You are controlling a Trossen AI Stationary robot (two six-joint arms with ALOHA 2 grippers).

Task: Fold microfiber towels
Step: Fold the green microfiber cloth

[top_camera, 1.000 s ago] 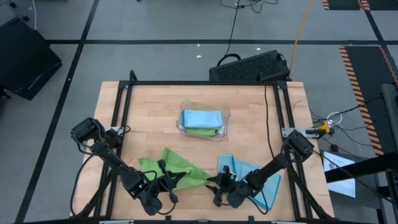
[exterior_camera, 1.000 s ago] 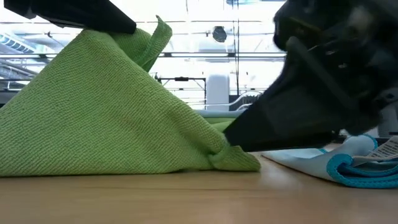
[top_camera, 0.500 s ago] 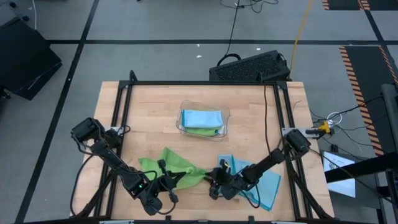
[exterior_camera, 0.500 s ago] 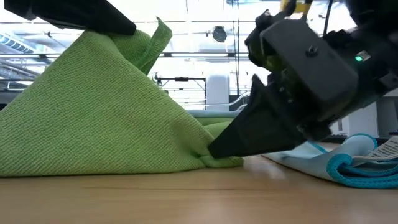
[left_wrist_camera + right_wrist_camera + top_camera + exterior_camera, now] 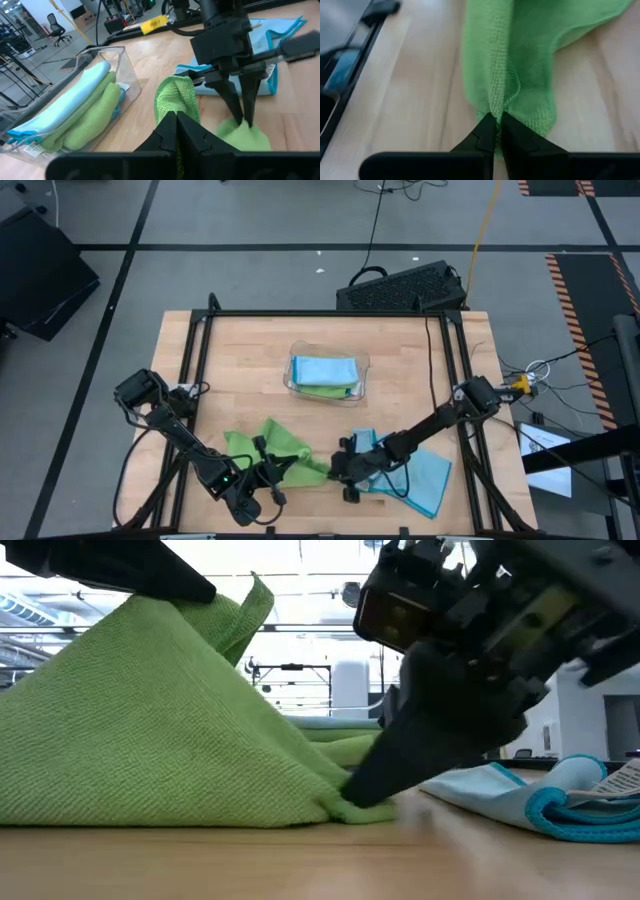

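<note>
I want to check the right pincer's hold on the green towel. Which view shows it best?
The right wrist view: the right pincer is shut on a towel corner, seen close. The low view shows the grip from the side; the high view shows it small; the left wrist view shows it from afar.

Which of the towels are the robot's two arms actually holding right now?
The loose green towel at the table's near edge. Both sets of fingers pinch it, the right fingers at a corner. The blue towel lies flat; the rest sit folded in the tray.
</note>
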